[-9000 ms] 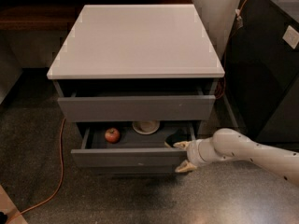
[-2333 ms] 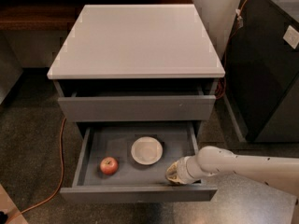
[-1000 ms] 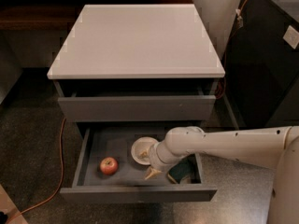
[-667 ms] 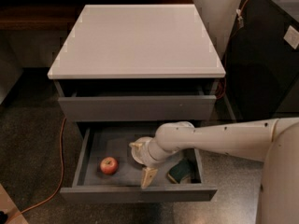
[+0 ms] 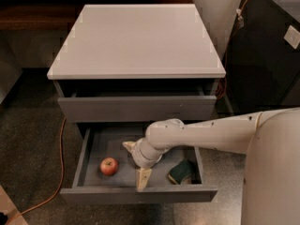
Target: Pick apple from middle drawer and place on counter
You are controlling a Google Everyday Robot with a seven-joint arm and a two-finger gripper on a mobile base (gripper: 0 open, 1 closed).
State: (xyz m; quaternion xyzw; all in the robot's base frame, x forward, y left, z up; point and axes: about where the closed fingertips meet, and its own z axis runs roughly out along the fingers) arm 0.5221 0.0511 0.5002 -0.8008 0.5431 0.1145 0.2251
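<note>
I see one arm (image 5: 211,134) from here. It reaches in from the right, down into the middle drawer (image 5: 140,194). That drawer is pulled far out, so I can look right inside it.

There is one hand (image 5: 136,162) on the end of the arm. It is low inside the drawer, near the middle. It has two fingers (image 5: 143,178). One finger points to the back and one points to the front wall. They are spread wide apart and there is a white bowl under them. The hand holds nothing.

I count one apple (image 5: 109,166). It is small, round and red. It sits on the drawer floor on the left side, just beside the hand and not touching it.

I count one sponge (image 5: 180,171) too. It is dark green with a yellow edge. It lies in the right front part of the same drawer, on the other side of the hand.

I can see two drawers. The top drawer (image 5: 136,108) sits above the open one and is out a little way.

The desk (image 5: 136,36) is the flat white top of the drawers.

One orange cord (image 5: 60,172) runs along the floor (image 5: 33,139) on the left. One big black box (image 5: 267,55) stands on the right. One dark wooden shelf (image 5: 33,15) is at the back left.
</note>
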